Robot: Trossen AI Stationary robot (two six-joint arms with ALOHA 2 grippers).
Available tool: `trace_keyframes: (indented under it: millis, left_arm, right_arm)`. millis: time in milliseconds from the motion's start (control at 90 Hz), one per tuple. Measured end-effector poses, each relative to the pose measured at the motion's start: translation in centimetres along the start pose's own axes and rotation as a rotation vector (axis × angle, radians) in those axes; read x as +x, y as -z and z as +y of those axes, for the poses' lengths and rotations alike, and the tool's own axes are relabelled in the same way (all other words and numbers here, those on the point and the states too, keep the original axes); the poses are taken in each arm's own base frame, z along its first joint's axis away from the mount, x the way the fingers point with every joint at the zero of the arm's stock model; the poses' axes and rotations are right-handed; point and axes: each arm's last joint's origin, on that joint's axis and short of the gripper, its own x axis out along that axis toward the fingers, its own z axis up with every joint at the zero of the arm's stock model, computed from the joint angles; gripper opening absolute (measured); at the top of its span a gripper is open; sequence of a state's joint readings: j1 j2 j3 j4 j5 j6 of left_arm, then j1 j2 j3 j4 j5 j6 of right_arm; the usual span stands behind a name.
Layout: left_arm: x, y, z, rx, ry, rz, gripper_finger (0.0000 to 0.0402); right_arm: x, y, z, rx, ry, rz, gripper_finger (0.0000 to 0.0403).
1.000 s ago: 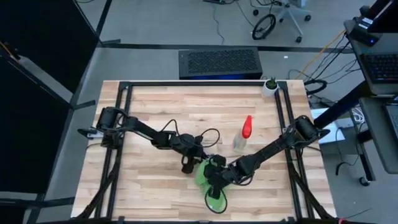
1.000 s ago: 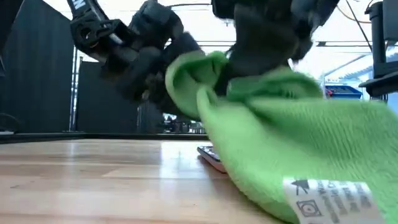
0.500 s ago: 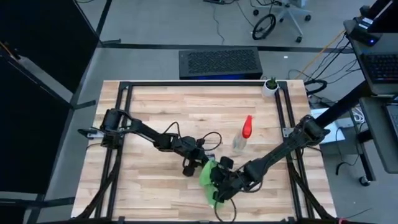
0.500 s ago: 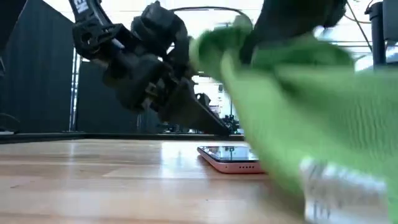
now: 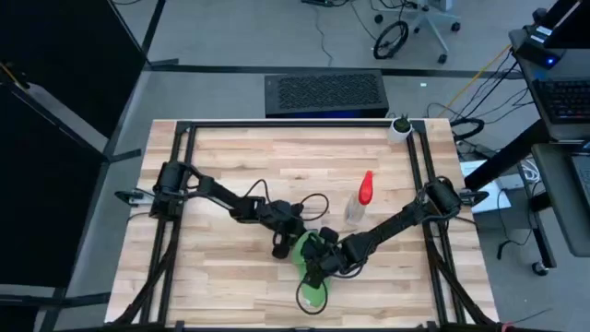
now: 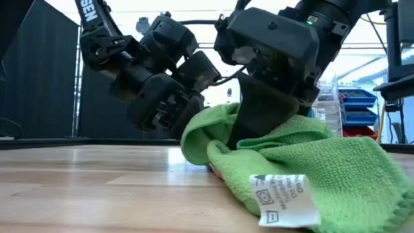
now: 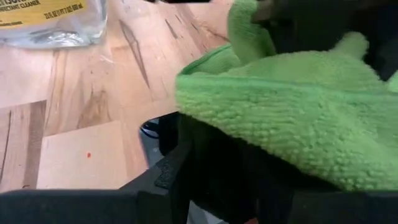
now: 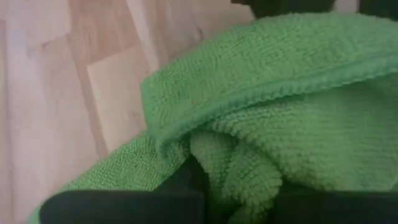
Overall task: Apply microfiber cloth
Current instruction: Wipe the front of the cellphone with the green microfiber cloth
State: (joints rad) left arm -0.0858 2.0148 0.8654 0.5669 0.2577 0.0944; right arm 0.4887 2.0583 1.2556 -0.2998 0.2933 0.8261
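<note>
The microfiber cloth (image 6: 304, 175), bright green with a white care tag, is being pinched in the right gripper (image 5: 318, 263) and pressed onto a phone near the wooden table's front middle. The phone lying beneath it is being partly hidden. The left gripper (image 5: 281, 244) is being held just beside it; its opening cannot be told

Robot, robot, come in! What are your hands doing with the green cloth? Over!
Right gripper shut on microfiber cloth, pressing it on the phone. Left gripper beside it. Spray bottle standing clear.
</note>
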Motion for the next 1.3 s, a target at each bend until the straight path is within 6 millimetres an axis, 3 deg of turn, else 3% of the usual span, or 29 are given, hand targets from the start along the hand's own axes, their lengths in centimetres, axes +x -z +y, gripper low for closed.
trace_keyframes:
  millis: [256, 400, 578, 711, 833, 1022, 1133, 1300]
  left_arm:
    - [-0.1, 0.3, 0.6, -0.017, -0.035, 0.021, 0.012]
    - [-0.1, 0.4, 0.6, -0.017, -0.034, 0.028, 0.0121]
    - [-0.1, 0.4, 0.5, -0.017, -0.03, 0.027, 0.012]
    - [-0.1, 0.3, 0.5, -0.025, -0.028, 0.022, 0.0121]
    - [-0.5, -1.2, 0.1, -0.064, -0.002, -0.024, 0.0121]
    - [-0.6, -3.8, -2.2, -0.02, 0.082, -0.141, 0.0121]
    - [0.6, -4.2, -3.4, 0.033, 0.128, -0.167, 0.012]
    - [4.0, -2.5, -3.4, 0.037, 0.141, -0.099, 0.01]
  right_arm:
    - [-2.2, 0.6, 1.4, -0.057, -0.145, 0.086, 0.0025]
    - [-3.8, 0.6, 0.9, -0.098, -0.146, 0.144, 0.0025]
    - [-8.1, -1.3, -0.1, -0.093, -0.036, -0.042, 0.0025]
    - [-9.3, -2.2, -0.5, -0.088, -0.01, -0.116, 0.0025]
    - [-10.7, -2.3, -0.6, -0.058, -0.019, -0.124, 0.0025]
    - [-13.2, 0.0, 0.1, 0.006, -0.025, -0.07, 0.0025]
    - [-12.9, 1.6, 1.3, 0.046, -0.043, -0.06, 0.0025]
    - [-10.0, 3.3, 2.5, 0.061, -0.015, -0.049, 0.0025]
